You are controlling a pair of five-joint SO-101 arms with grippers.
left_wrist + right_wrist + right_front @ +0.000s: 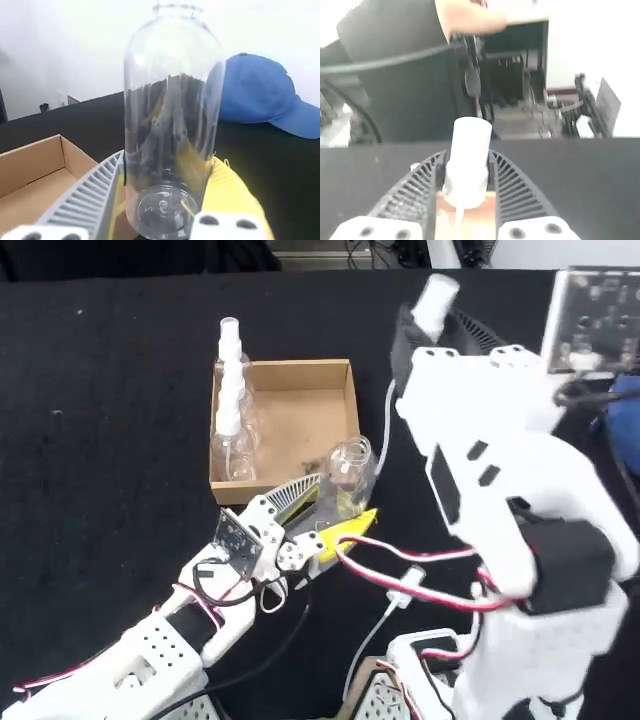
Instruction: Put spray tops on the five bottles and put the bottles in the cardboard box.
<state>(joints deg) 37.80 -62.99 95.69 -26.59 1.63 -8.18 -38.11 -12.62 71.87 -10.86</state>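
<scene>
Three capped bottles (232, 425) stand in cardboard box (300, 415), centre frame; left tool (343, 502) clamps uncapped bottle (352, 470) upright beside box's lower-right corner, likely steadied for capping; right tool (467, 172) pinches spray top (468, 147), upper right.

The clear plastic bottle (170, 125) is gleaming glossy; the white plastic spray top (467, 160) is looking smooth; the brown cardboard box (285, 369) is looking matt.

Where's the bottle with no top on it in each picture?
High view: the open bottle is by the cardboard box's lower right corner, in the left gripper.
Left wrist view: big in the middle, right up close.
Right wrist view: here the right gripper holds the spray top instead.
Shared landmark: the cardboard box, beside the bottle in high and left wrist views.
</scene>
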